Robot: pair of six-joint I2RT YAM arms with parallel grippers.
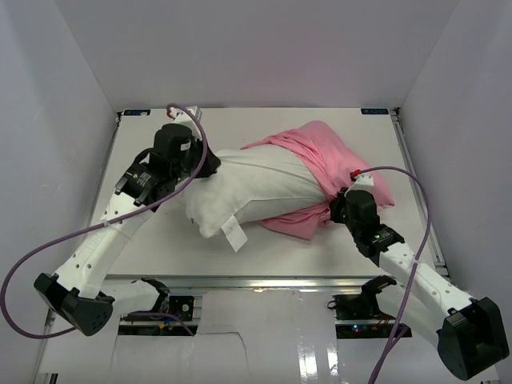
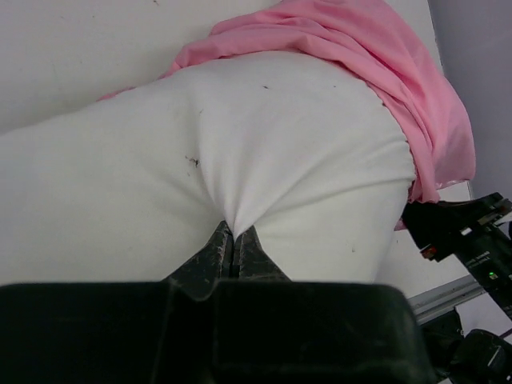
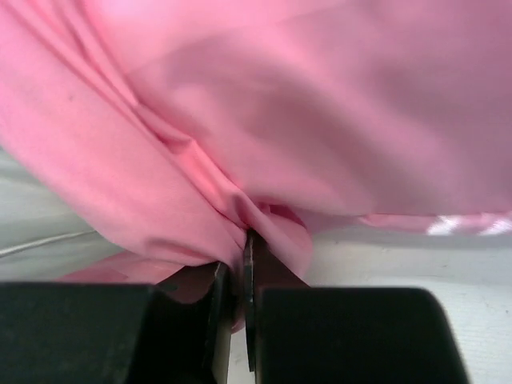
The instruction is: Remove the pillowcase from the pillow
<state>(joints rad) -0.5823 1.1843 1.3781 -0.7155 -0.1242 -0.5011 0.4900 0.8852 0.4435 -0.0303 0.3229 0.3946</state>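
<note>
White tabletop (image 1: 160,240): pillow (image 1: 256,188) lies across it, pillowcase (image 1: 328,156) bunched over pillow's right end. At pillow's left end, left arm reaches in high, left fingers (image 2: 214,258) pinching pillow fabric. At pillow's right end, right fingers (image 3: 268,272) clamp pillowcase.

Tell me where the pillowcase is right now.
In the top view, the pillowcase bunches over the right end of the pillow, pinched by the right gripper.
</note>
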